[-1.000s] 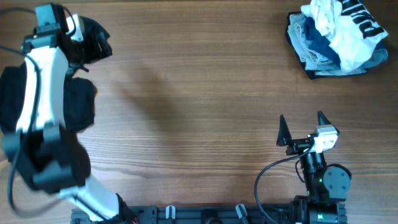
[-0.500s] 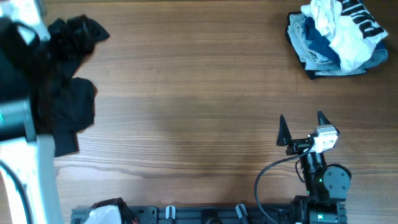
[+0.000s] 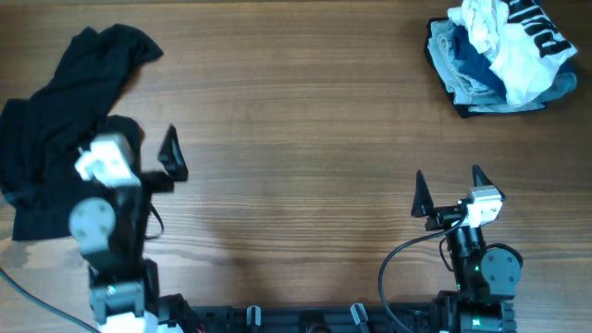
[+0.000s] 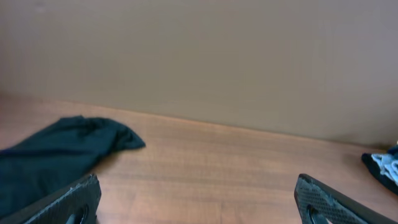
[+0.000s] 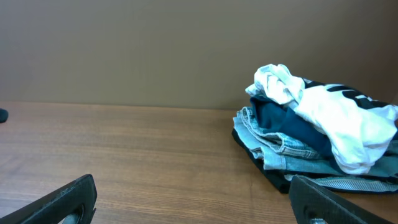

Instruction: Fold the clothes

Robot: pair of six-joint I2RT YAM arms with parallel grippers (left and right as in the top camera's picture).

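Overhead view straight down; both wrist views low, level across the table

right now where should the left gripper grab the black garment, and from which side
Probably the bunched far corner of the black garment, approached from above on its inner, table-centre side. That lobe sticks out free with raised folds to pinch; the rest lies flatter, partly under the left arm. The left gripper is open.
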